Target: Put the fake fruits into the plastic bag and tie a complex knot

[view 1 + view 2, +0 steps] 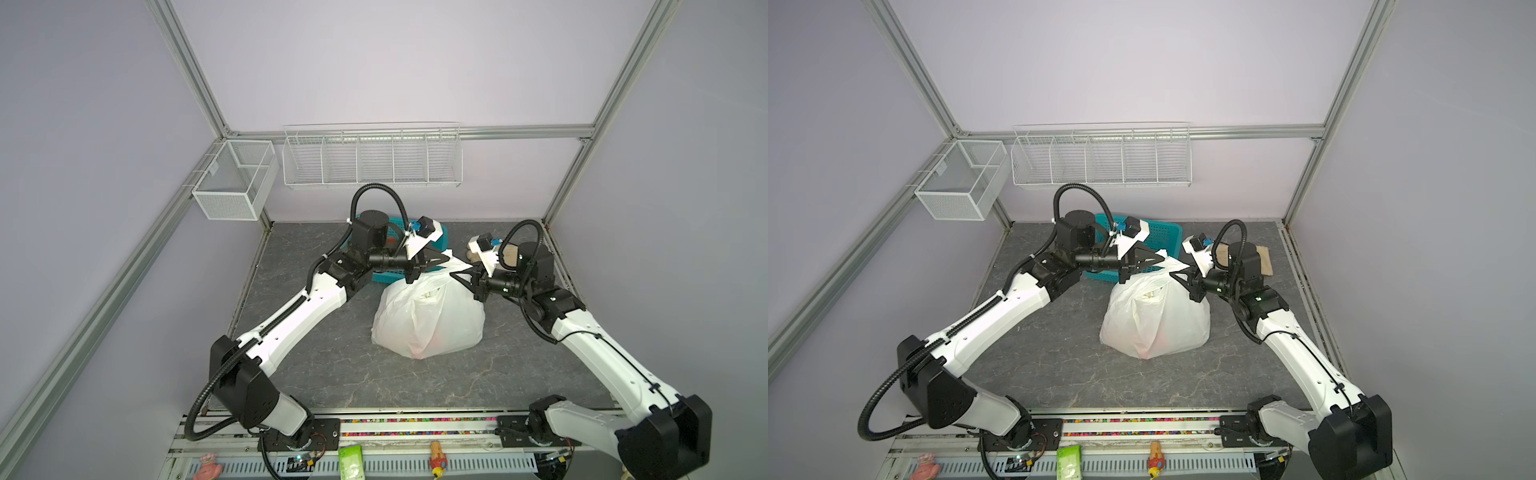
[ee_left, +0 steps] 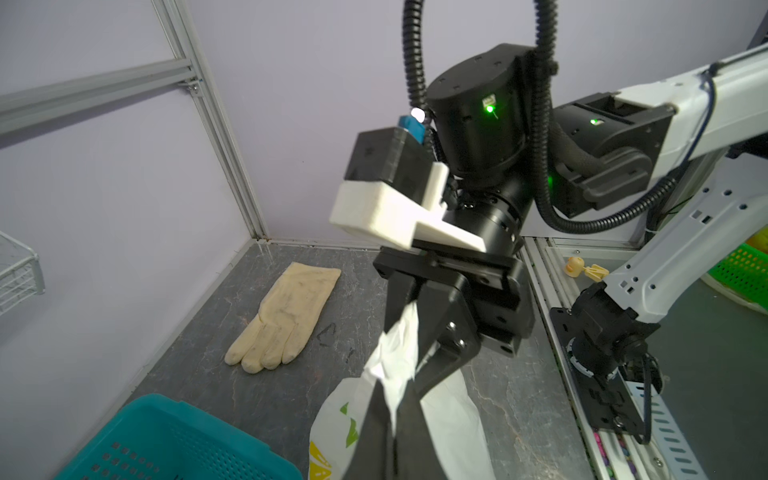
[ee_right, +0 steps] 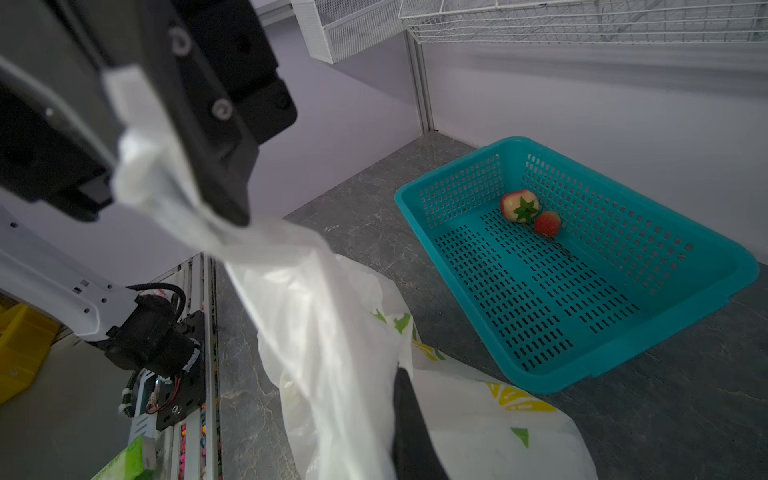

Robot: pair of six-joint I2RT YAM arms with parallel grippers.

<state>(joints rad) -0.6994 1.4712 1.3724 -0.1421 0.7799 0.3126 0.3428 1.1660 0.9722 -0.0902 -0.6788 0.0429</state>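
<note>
The grey marbled tabletop [image 1: 332,365] carries the plastic bag [image 1: 428,316] near its middle. In both top views the bag sits bulging and closed in, its neck gathered upward into handle strips. Through the bag's lower wall a reddish blur shows, too vague to name. Behind the bag, toward the back wall and on its left-arm side, stands the teal basket [image 1: 1163,235], largely hidden by the left arm in the top views. The right wrist view shows the basket [image 3: 582,291] with one corner just beside the bag's printed lemon pattern. The left gripper [image 1: 444,259] hangs over the bag's far top edge, its jaws pressed together on a twisted white handle strip of the bag. The right wrist view shows that pinch close up. The right gripper [image 1: 455,276] sits just beside it at the bag's upper right shoulder, jaws likewise clamped on a crumpled strip of the bag [image 2: 399,353], as the left wrist view shows. A beige glove [image 2: 286,316] lies flat on the tabletop beyond the bag on the right-arm side, well apart from it. Two fruits lie outside the bag in the basket's far end: an apple-like ball [image 3: 519,205] and a strawberry [image 3: 547,223], just beside each other.
</note>
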